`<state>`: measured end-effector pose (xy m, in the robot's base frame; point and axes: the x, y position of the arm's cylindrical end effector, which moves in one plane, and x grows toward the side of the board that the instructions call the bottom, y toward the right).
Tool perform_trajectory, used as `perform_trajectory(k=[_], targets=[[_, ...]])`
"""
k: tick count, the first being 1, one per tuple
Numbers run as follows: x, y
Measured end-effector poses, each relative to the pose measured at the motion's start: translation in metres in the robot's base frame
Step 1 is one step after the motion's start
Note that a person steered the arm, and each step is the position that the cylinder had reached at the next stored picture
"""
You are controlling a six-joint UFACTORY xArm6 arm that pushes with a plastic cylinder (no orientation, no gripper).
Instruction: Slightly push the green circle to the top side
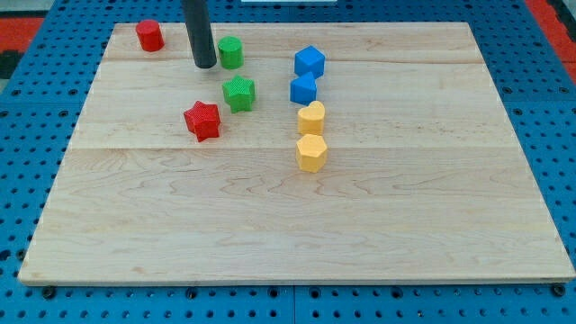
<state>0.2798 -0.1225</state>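
Pale wood board (270, 225), bare grain across the view's lower half, resting on a blue pegboard (27, 135).

Further up, near the centre: yellow hexagonal block (310, 153), and touching or almost touching its upper side, a second yellow block (311, 117), rounded on top, exact shape hard to tell.

Left of those, well apart: red star (202, 121). Up and right of it, close by: green star (239, 94).

Above the yellow pair: blue block (303, 88), angular, and just beyond it another blue block (310, 61), also angular; touching or nearly so.

Toward the view's top: green circle (231, 52), a short upright cylinder, above the green star and clear of it. Just beside it on the view's left: my tip (204, 65), end of the dark rod, down at the board, level with the cylinder's lower edge; contact with it impossible to tell, a thin gap seemingly visible.

Far top-left corner: red cylinder (149, 36), standing alone.

No pincer on this arm, only the rod, so nothing spread, pressed or pinched.
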Motion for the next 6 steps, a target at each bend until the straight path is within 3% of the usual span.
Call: perform_trajectory(k=[2,4,6], targets=[[-0.023,0.078],[-0.008,0.064],[-0.039,0.081]])
